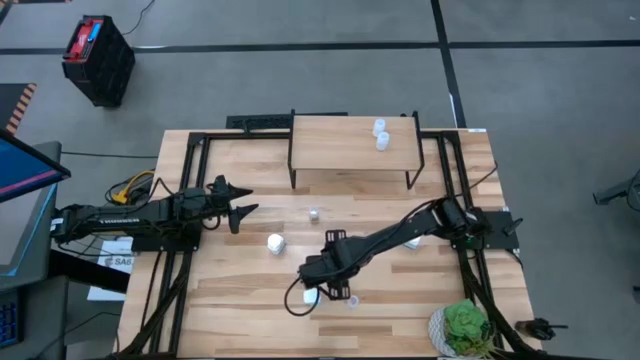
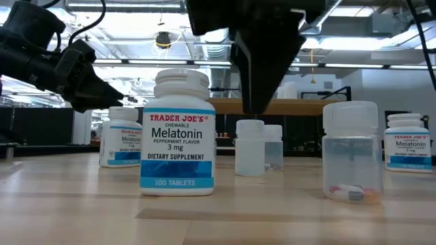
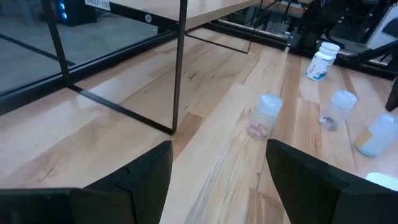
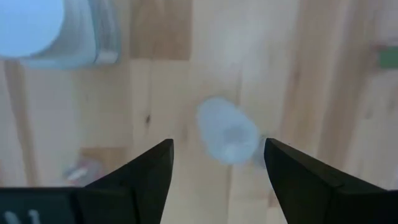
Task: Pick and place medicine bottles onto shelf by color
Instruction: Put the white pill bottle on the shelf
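White Melatonin bottle [image 2: 177, 133] is standing upright, blue-labelled; right gripper [image 1: 335, 292] is hovering over a clear bottle [image 4: 227, 130], jaws open; left gripper [image 1: 243, 202] jaws open.

The shelf [image 1: 340, 140] top is mostly bare, with two small bottles [image 1: 381, 133] at its right end. Scattered bottles [image 1: 276, 242] and the right arm [image 1: 400, 235] block the table's middle.

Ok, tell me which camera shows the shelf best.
High view: the whole shelf shows from above, with two pale bottles on it. The left wrist view catches its black legs and board edge; the low view, a strip of board behind nearer bottles; the right wrist view, nothing.
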You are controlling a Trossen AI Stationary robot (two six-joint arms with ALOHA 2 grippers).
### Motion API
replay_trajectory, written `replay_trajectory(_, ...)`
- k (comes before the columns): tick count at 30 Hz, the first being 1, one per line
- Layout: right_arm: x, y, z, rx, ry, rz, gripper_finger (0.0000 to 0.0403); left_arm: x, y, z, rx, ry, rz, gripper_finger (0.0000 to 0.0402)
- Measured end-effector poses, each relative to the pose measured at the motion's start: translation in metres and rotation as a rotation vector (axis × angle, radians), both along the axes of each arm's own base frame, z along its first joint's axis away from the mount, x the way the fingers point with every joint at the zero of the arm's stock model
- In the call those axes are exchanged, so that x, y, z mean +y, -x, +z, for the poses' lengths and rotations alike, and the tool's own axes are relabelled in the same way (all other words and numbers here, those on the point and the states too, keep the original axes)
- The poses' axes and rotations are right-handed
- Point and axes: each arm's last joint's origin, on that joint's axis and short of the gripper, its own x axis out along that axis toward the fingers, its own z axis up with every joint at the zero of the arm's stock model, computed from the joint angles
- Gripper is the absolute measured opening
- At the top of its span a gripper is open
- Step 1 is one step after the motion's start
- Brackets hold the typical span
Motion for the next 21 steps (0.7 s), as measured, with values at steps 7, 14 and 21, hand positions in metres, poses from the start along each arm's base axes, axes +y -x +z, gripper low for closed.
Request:
replay_trajectory(7,-0.007,-0.003,0.002,-0.017,0.03,-0.019,0.0274,0.0,0.0,0.0,0.0,0.0,0.0,0.0247)
replay_trajectory(14,-0.009,-0.007,-0.013,0.022,0.029,-0.021,0.0274,0.0,0.0,0.0,0.0,0.0,0.0,0.0247)
replay_trajectory(21,-0.007,-0.006,-0.034,0.114,0.044,-0.01,0.0274,0.0,0.0,0.0,0.0,-0.001,0.0,0.0247)
